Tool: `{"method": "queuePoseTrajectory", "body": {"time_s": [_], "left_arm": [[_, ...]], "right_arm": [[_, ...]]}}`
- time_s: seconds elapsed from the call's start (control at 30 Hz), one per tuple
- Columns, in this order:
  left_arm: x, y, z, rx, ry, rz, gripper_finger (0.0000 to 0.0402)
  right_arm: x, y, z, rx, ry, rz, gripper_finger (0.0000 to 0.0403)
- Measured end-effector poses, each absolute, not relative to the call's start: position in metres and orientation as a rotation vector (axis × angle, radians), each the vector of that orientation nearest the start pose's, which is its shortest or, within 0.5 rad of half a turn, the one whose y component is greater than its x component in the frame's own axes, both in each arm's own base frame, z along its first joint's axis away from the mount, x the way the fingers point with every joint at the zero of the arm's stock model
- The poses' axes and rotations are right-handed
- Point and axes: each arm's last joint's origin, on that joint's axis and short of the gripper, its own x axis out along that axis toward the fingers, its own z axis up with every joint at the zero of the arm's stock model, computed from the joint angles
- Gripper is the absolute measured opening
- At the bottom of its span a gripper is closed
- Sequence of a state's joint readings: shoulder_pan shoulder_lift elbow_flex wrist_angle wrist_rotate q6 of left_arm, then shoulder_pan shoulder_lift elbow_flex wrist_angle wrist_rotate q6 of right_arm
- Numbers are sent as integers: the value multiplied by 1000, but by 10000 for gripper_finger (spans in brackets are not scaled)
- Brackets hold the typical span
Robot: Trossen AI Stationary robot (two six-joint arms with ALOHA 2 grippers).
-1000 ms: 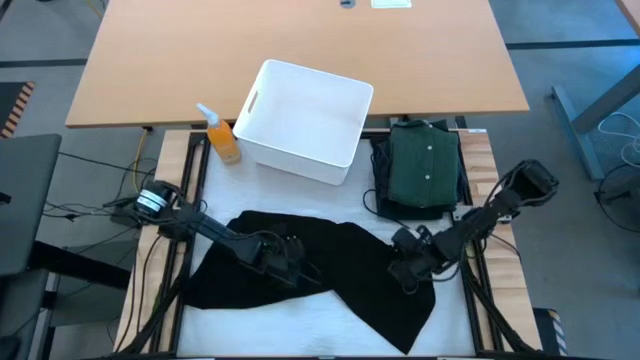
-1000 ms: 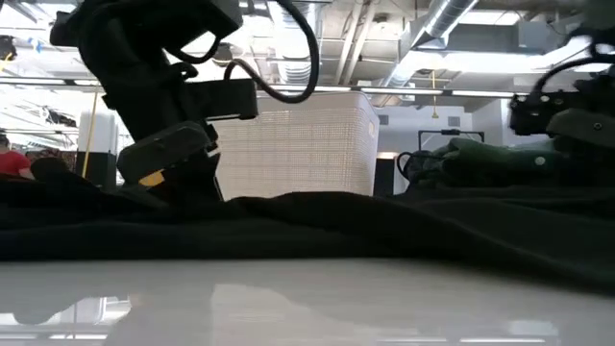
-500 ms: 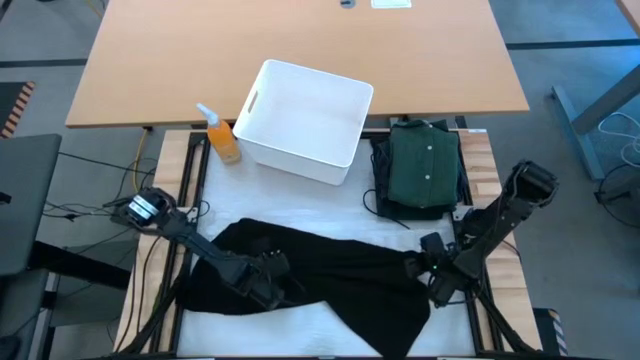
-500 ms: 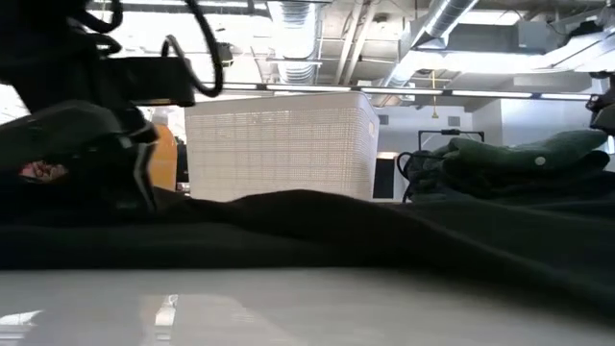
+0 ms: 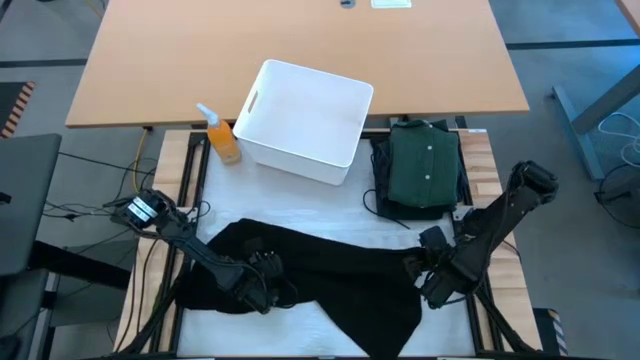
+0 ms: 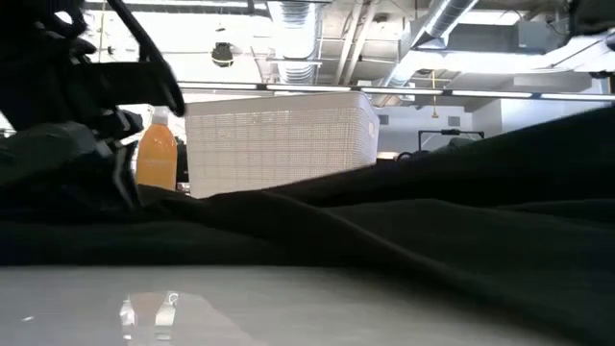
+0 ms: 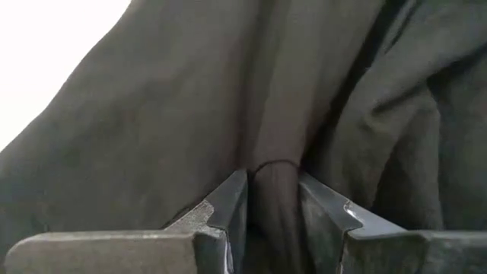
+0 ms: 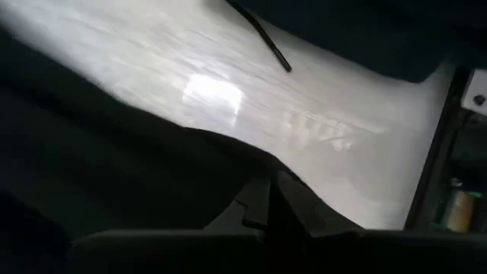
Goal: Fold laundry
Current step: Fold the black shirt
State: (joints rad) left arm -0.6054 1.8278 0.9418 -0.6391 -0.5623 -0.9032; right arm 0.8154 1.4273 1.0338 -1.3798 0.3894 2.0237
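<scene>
The black garment [image 5: 320, 275] lies long across the bench [image 5: 300, 325], left to right; both grippers' fingers pinch its cloth.

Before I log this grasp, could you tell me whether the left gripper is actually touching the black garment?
Touching. The left wrist view shows the left gripper with a ridge of the black garment pinched between its two fingers, cloth pressed against both inner faces.

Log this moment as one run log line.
left claw: shut on black garment | right claw: shut on black garment | green shirt: folded beside bin
</scene>
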Motion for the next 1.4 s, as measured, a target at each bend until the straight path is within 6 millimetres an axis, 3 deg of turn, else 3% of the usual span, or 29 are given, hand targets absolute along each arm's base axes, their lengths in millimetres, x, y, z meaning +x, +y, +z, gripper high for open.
{"method": "queuePoseTrajectory", "body": {"time_s": [0.13, 0.27, 0.43, 0.63, 0.8, 1.1, 1.4], "left_arm": [[253, -151, 115, 73, 1103, 508, 88], [254, -150, 115, 84, 1106, 502, 88], [251, -148, 116, 163, 1151, 483, 88], [238, -135, 117, 259, 1280, 558, 88], [234, -133, 117, 274, 1324, 580, 88], [235, -134, 117, 243, 1322, 566, 88], [245, -141, 128, 273, 1330, 509, 88]], "right_arm": [[164, 145, 242, 631, 992, -992, 32], [182, 154, 225, 617, 977, -906, 47], [191, 154, 211, 593, 1072, -949, 77], [184, 150, 225, 578, 1057, -932, 114], [166, 143, 232, 535, 824, -970, 133], [149, 129, 162, 698, 653, -1020, 136], [142, 110, 125, 761, 536, -1002, 136]]}}
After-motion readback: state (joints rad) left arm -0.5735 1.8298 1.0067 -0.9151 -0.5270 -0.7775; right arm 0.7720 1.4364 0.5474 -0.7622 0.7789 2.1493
